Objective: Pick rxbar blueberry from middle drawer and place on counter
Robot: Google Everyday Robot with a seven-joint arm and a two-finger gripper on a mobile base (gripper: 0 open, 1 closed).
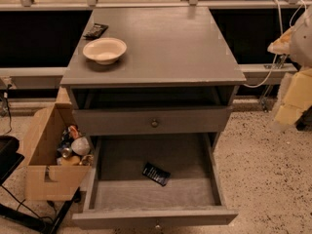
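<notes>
Currently nearest the camera: wide grey wooden middle drawer (155, 217), pulled fully out, tall side walls, plain grey floor. Small flat rxbar blueberry (156, 173) in a dark navy-black wrapper with pale lettering lies flat on that floor, roughly centre, angled diagonally, clear of all four walls. Nothing touches it.

Left of the drawer: open brown cardboard box (48, 182), just beside the cabinet, holding mixed clutter, including a pale round item and something orange; can't tell what they are. Black frame with cables (9, 160) at the far-left edge. Speckled terrazzo floor (263, 179) on the right.

Above the open drawer: shallower grey drawer front (195, 121), closed, small round knob (154, 123) at centre. Above that, a dark open slot under the top.

Gripper (292, 99): blurred pale yellow-and-white shape at the right edge, about level with the cabinet top, off to the cabinet's side, well apart from both the bar and the drawer. Holding nothing visible. Can't tell whether it is spread or closed.

Next back: broad matte grey square counter (165, 48), edges slightly worn. Cream round bowl (104, 50) sits upright near its left side. Behind the bowl, near the back-left corner, a dark glossy creased wrapper (95, 30) lies flat, near the bowl but not touching.

Farthest: pale horizontal rails with dark panels (39, 33) behind the cabinet; white cable (280, 28) hanging at right.
</notes>
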